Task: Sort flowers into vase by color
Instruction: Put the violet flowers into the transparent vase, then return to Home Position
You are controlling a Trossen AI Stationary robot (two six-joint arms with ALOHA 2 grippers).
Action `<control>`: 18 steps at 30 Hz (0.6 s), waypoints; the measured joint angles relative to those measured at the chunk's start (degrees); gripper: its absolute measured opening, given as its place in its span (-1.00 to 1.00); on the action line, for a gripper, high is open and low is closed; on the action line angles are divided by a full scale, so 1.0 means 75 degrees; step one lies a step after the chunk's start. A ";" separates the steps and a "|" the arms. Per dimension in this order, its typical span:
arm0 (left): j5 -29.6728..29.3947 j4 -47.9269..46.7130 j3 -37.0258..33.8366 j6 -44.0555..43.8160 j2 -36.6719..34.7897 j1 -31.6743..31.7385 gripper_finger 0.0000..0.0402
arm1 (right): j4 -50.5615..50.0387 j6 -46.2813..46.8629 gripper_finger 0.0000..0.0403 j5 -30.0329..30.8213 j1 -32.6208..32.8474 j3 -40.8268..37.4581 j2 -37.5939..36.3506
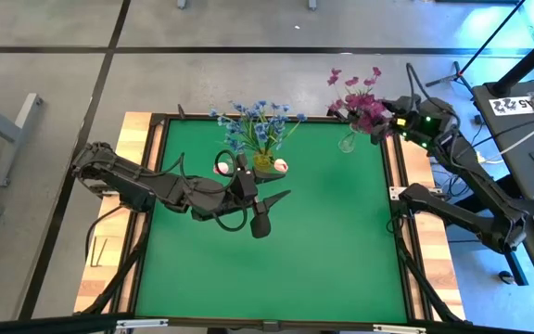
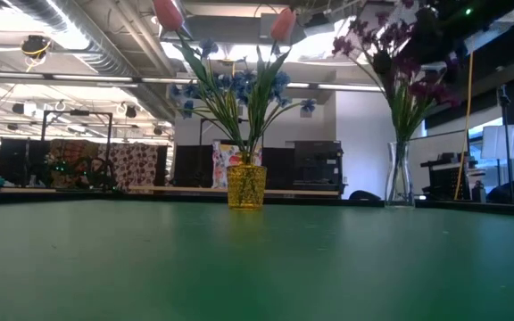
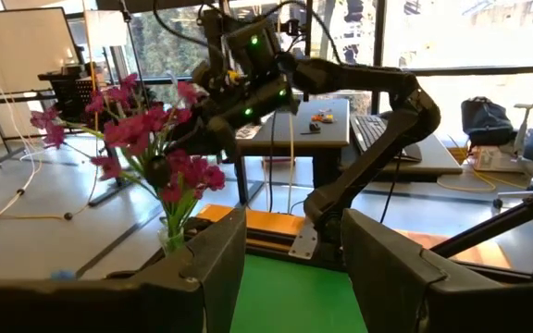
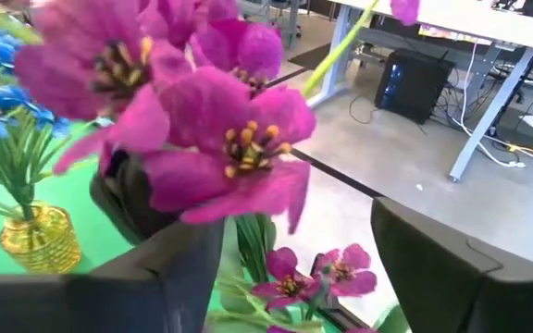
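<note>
**High view: flowers gathered by colour at the far edge, right jaws at the magenta bunch**

In the high view, two vases were seen near the far edge of the green surface (image 1: 276, 250). The yellow vase (image 1: 263, 161) stood near the middle of that edge and carried the blue flowers (image 1: 260, 122), with two pale tulip buds (image 1: 222, 168) rising above them, one on each side. The clear vase (image 1: 348, 143) stood to the right of the yellow vase, close to the far right corner, and carried the magenta flowers (image 1: 360, 100). The colours appeared to have been kept apart so that each vase held its own; the tulips sharing the yellow vase with the blue blossoms suggested that the sorting was not strictly by one colour there.

The right gripper (image 1: 384, 128) was held high, just to the right of the magenta flowers and above the clear vase. In the right wrist view its jaws were spread wide, and one magenta blossom (image 4: 239, 153) lay close in front of them, roughly between the two fingers (image 4: 169, 264) but not pinched by them. Whether a stem had just been let go or was about to be taken could not be judged.

The left gripper (image 1: 260, 223) waited over the surface, nearer the viewer than the yellow vase. Its jaws were spread and nothing was held between them; the tulip heads were close beside it.
</note>
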 joint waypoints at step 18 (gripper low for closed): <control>0.0000 -0.0017 0.0000 -0.0044 0.0000 0.0015 -0.13 | -0.1296 -0.0054 0.44 0.0957 0.0000 0.0481 0.0067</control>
